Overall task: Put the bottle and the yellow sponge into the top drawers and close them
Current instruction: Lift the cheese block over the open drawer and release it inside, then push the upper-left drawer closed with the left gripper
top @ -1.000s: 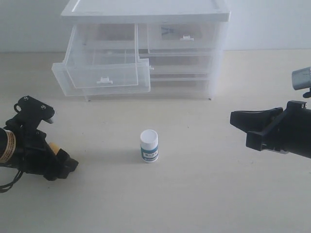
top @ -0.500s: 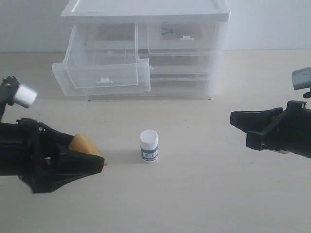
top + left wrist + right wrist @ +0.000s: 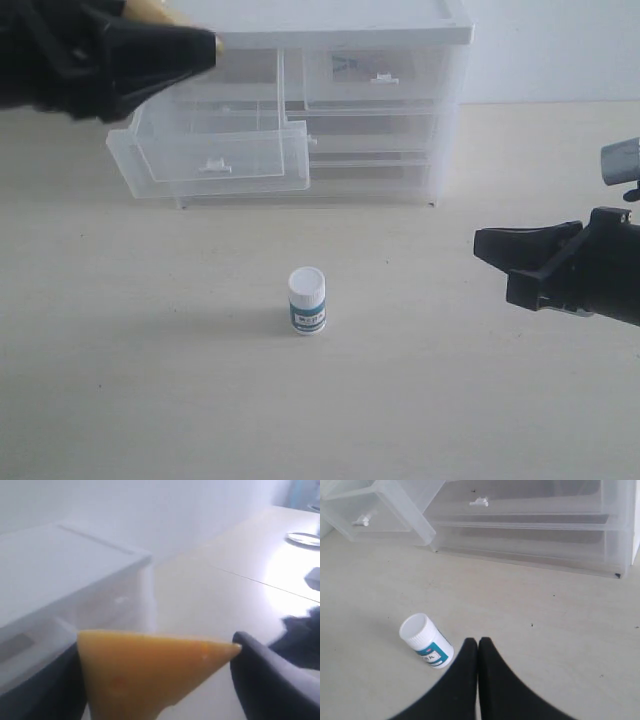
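**Sponge held over the open drawer, bottle waiting on the surface**

The yellow sponge [image 3: 150, 665], a cheese-like wedge, is pinched between the fingers of the left tool [image 3: 205, 42]. It is held high beside the cabinet [image 3: 300, 20], above the pulled-out left top drawer [image 3: 215, 150], probably so it can be dropped in. The right top drawer [image 3: 375, 75] is shut. The bottle [image 3: 307, 300] stands upright on the surface [image 3: 450, 400], in front of the cabinet and untouched. The right tool [image 3: 478, 652], its jaws pressed together and empty, hovers near the bottle.
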Controlling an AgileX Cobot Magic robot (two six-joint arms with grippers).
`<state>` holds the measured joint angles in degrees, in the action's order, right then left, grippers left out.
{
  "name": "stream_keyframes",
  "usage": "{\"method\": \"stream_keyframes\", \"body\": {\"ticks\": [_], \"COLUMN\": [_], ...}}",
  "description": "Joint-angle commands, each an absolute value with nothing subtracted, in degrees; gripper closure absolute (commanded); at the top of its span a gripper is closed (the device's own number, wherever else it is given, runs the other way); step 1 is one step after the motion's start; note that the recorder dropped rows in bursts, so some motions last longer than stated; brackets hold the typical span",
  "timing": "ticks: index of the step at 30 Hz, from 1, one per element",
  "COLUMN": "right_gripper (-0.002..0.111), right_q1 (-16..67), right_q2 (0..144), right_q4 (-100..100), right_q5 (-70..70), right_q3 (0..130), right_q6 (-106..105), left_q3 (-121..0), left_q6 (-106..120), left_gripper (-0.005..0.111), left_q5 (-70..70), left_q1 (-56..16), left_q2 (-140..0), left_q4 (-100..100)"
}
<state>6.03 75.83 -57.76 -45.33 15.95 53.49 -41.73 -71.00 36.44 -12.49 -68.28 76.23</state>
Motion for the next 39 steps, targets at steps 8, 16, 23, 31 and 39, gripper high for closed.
{"method": "stream_keyframes", "body": {"ticks": [8, 16, 23, 31, 39], "right_gripper": [0.108, 0.108, 0.108, 0.108, 0.108], "right_q1": [5.85, 5.85, 5.85, 5.85, 5.85], "right_q2": [75.81, 75.81, 75.81, 75.81, 75.81], "right_q4": [-57.41, -57.4, -57.4, -57.52, -57.52], "right_q5": [-46.05, -46.17, -46.17, -46.26, -46.04], "right_q3": [16.42, 16.42, 16.42, 16.42, 16.42], "right_q6": [53.44, 53.44, 53.44, 53.44, 53.44], "left_q3": [-55.06, -56.03, -56.03, -55.69, -31.28], "left_q6": [-56.46, -54.92, -53.66, -78.55, -58.37], "left_gripper": [0.091, 0.034, 0.022, 0.061, 0.103], "left_q5": [29.71, 29.84, 32.61, 38.86, 31.17], "left_q1": [-12.7, -12.7, -12.7, -12.7, -12.7], "left_q2": [-93.37, -97.22, -96.64, -82.37, -75.57], "left_q4": [57.9, 57.6, 57.6, 91.81, 75.75]}}
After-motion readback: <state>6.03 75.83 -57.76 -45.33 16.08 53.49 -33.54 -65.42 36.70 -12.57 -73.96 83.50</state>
